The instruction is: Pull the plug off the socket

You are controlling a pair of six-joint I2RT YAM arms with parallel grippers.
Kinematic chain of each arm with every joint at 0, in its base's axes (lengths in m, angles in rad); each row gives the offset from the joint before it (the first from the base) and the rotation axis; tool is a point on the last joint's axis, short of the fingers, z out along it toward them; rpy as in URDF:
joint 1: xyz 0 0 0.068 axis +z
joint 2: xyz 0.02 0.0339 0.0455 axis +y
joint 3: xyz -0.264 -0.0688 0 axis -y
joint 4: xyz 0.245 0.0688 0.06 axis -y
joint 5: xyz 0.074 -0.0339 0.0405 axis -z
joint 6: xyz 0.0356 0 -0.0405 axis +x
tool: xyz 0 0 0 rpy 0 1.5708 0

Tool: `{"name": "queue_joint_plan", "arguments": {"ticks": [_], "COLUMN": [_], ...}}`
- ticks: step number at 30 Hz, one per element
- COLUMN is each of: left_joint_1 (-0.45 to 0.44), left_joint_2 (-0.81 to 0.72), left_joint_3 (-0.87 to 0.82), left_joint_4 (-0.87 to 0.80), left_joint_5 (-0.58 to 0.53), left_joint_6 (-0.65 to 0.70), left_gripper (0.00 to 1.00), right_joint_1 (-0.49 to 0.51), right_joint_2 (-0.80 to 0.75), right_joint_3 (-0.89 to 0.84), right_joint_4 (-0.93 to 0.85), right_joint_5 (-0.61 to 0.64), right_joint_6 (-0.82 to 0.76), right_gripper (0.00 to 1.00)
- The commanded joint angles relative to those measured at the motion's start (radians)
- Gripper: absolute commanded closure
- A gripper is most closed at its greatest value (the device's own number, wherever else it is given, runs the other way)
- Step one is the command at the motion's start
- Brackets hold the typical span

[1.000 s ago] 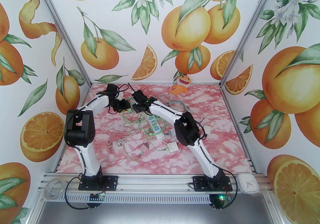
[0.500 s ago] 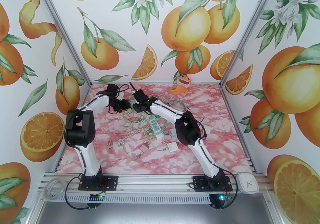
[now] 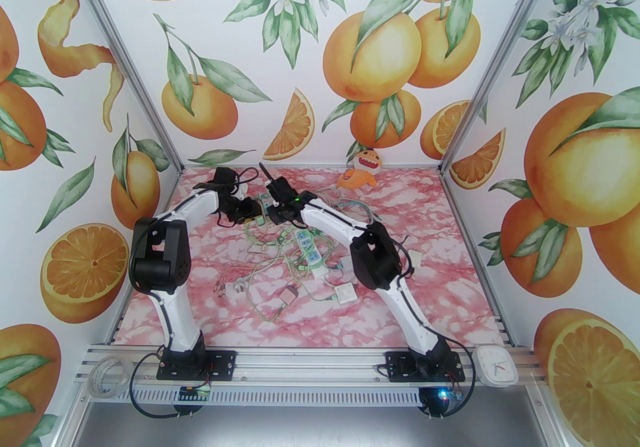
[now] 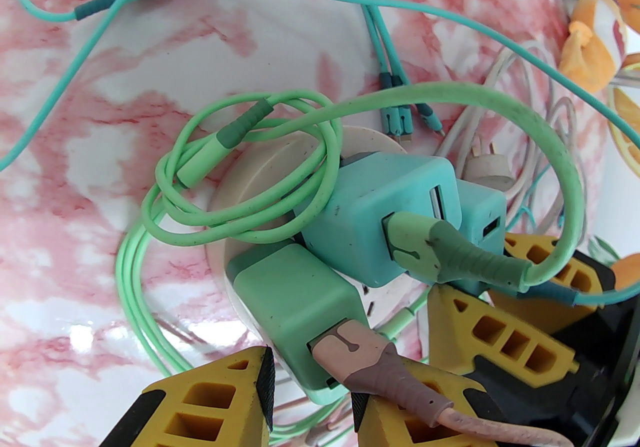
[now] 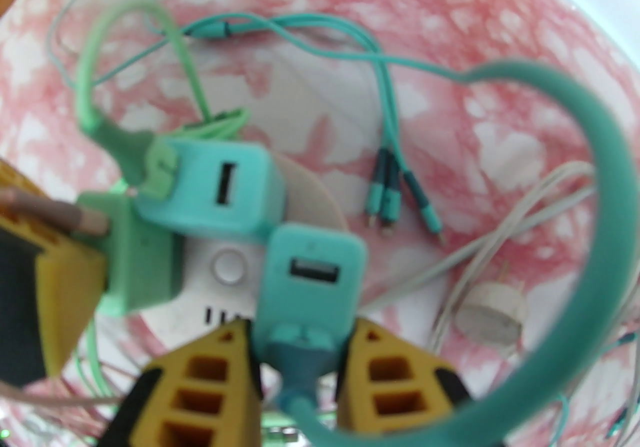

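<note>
Back wall (image 3: 320, 35), left wall (image 3: 60, 110), right wall (image 3: 575, 135): white, printed with whole oranges, slices, peel, green leaves, white blossoms. Aluminium corner post (image 3: 143, 95) slants up at each far corner. Tabletop (image 3: 425, 215): pink-and-white marble pattern. Ribbed aluminium rail (image 3: 310, 365) along near edge; white square clock (image 3: 495, 366) at its right end. Grey metal surface (image 3: 300, 425) nearest. Light bright, even; shadows soft.

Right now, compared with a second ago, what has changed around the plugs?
The right gripper, shut on the teal plug, has eased slightly away from the bases and to the right in the top view. Whether the plug has left the socket, I cannot tell. The left gripper stays on the green plug; the cables lie as before.
</note>
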Motion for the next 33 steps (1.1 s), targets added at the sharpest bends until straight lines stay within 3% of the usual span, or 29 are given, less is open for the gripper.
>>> {"name": "queue_joint_plan", "arguments": {"ticks": [1, 8, 14, 18, 23, 33], "left_joint_1": [-0.036, -0.036, -0.035, -0.036, -0.036, -0.056], "left_joint_2": [0.134, 0.131, 0.121, 0.117, 0.117, 0.123], "left_joint_3": [-0.073, -0.08, -0.104, -0.112, -0.112, -0.106], "left_joint_4": [-0.113, -0.118, -0.108, -0.101, -0.1, -0.104], "left_joint_5": [-0.127, -0.137, -0.145, -0.143, -0.14, -0.146], "left_joint_6": [0.002, 0.009, 0.007, 0.004, 0.001, -0.006], "left_gripper": [0.67, 0.67, 0.67, 0.67, 0.67, 0.67], "right_joint_1": [0.15, 0.077, -0.068, -0.091, -0.04, 0.17], "right_joint_2": [0.002, -0.057, -0.151, -0.156, -0.126, -0.009], "right_joint_3": [0.072, 0.035, -0.094, -0.099, -0.069, 0.08], "right_joint_4": [0.082, 0.083, 0.189, 0.179, 0.16, 0.085], "right_joint_5": [-0.148, -0.113, -0.199, -0.199, -0.188, -0.166], "right_joint_6": [-0.018, -0.018, 0.071, 0.071, 0.053, -0.003], "right_gripper": [0.81, 0.81, 0.81, 0.8, 0.81, 0.81]}}
